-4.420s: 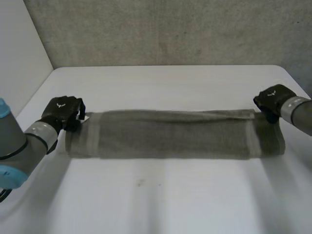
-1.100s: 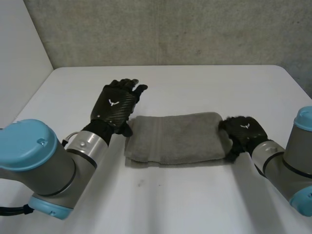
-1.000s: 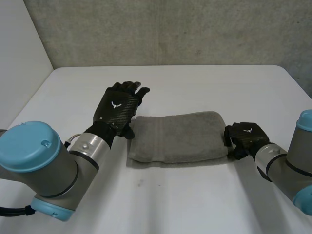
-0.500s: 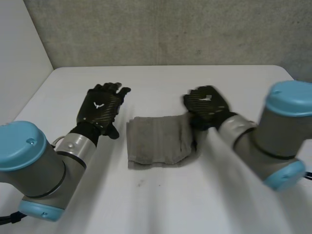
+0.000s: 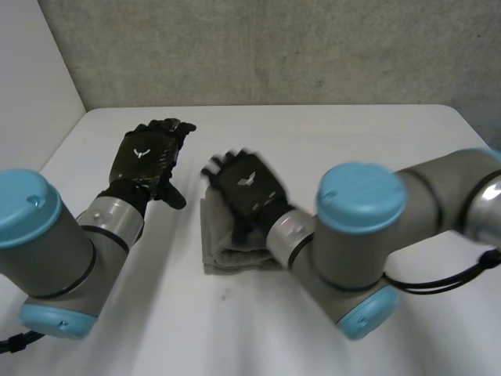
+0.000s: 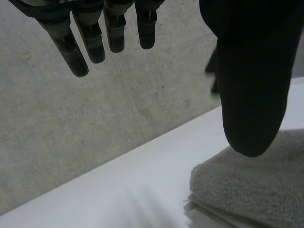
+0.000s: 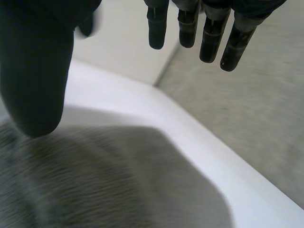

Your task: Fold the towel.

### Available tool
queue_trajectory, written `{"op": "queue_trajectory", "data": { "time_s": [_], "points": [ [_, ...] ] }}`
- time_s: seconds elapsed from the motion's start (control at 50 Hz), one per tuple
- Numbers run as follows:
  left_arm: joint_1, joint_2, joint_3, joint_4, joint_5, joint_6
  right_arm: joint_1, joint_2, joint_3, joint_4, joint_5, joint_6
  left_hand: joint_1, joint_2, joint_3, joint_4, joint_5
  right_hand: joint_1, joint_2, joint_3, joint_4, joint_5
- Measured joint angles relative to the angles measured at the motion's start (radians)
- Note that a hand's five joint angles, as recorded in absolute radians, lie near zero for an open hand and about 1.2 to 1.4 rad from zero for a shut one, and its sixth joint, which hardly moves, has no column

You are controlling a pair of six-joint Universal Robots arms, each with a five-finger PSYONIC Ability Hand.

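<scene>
Nearest in the head view are the left arm (image 5: 47, 258) and the right arm (image 5: 352, 243), each with a light-blue cap. Just beyond them the towel (image 5: 213, 244) lies on the white table (image 5: 258, 329), left of its middle, folded into a small thick packet. The right hand (image 5: 246, 192) is over the towel's far part. Its wrist view shows straight, spread fingers (image 7: 190, 28) holding nothing, with the towel (image 7: 42, 194) under the palm. The left hand (image 5: 149, 160) is farther back, beside the towel and apart from it, also with straight, relaxed fingers (image 6: 95, 42). A small white emblem (image 5: 141, 154), shaped like a Y, marks its back, and the one on the right hand is blurred. Behind the table stands a grey wall (image 5: 274, 47).
</scene>
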Motion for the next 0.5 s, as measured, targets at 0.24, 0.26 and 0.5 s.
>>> {"op": "queue_trajectory", "data": {
  "time_s": [0.24,0.26,0.5],
  "points": [
    [-0.081,-0.095,0.186,-0.138,0.004,-0.190,-0.180,-0.104,0.033,0.081,-0.024,0.339,0.001,0.008,0.006,0.010,0.008,-0.001,0.000,0.000,0.000,-0.004],
    [-0.091,-0.112,0.202,-0.150,0.004,-0.203,-0.191,-0.097,0.031,0.089,-0.031,0.347,0.001,0.008,0.006,0.010,0.009,-0.001,0.000,0.000,0.000,-0.004],
    [-0.122,-0.325,0.275,-0.271,-0.035,-0.237,-0.239,0.090,-0.057,0.149,-0.077,0.349,0.001,0.008,0.007,0.010,0.007,-0.001,0.000,0.000,0.000,-0.004]
  ]
}}
